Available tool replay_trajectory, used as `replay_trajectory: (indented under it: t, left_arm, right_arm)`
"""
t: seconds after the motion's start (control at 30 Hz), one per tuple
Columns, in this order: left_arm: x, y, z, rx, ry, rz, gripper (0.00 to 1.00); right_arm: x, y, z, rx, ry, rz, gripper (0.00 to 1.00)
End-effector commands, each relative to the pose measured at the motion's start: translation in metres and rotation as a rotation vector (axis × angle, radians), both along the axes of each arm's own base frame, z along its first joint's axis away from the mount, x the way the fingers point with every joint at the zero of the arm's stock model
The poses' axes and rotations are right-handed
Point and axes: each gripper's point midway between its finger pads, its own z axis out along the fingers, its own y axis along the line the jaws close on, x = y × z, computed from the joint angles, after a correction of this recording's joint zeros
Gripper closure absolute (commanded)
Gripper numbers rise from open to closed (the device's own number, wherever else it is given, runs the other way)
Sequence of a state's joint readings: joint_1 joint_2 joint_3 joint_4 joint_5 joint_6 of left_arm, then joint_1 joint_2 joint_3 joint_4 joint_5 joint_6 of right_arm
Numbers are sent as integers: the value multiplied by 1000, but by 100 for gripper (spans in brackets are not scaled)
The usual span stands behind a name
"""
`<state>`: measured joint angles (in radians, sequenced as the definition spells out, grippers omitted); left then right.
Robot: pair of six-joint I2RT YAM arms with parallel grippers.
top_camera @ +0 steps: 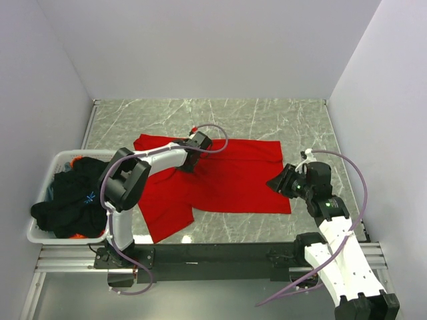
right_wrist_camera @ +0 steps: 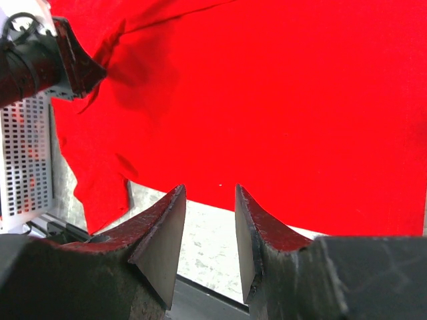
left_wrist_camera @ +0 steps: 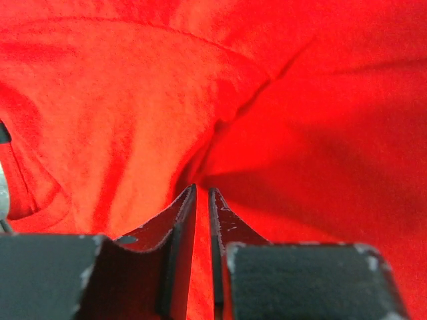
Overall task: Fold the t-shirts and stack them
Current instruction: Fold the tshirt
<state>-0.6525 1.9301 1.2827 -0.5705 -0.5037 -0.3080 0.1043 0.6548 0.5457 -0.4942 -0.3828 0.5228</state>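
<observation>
Now L jaws slightly apart at red t-shirt (top_camera: 233, 180); R jaws apart.

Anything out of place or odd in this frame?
The red t-shirt is not lying flat: its cloth bunches into creases where the left pincer is. Black shirts are heaped up past the rim of the white basket. Nothing looks spilled or damaged.

The left arm (top_camera: 160, 160) is hiding part of the red shirt (top_camera: 233, 181); the black shirts (top_camera: 67, 200) are showing a blue mark (top_camera: 89, 197) too small to read.
</observation>
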Motion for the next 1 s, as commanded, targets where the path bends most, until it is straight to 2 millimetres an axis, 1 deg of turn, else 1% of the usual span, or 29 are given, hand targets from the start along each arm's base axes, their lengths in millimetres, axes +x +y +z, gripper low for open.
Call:
replay_trajectory:
  t: [0.0,0.2,0.3,0.53,0.77,0.87,0.9,0.97]
  left_arm:
    - [21,1,16,17,-67,12,80]
    - [29,6,16,34,-68,19,78]
    - [32,5,15,31,-69,15,77]
    - [29,3,4,27,-37,7,76]
    - [23,2,-4,14,-11,-3,73]
    - [22,2,-5,11,-8,-5,79]
    - [21,2,-5,11,-6,-7,83]
    - [22,2,-3,10,-10,-9,87]
  right_arm:
    - [2,-1,-5,-6,-7,-2,57]
    - [2,1,-9,1,-6,3,57]
    - [2,1,-11,-5,-3,6,57]
    - [2,3,-14,8,8,9,57]
    - [2,3,-17,12,18,11,57]
    - [2,4,-17,19,19,9,57]
    - [2,4,-17,19,20,9,58]
    - [2,4,-16,18,19,6,57]
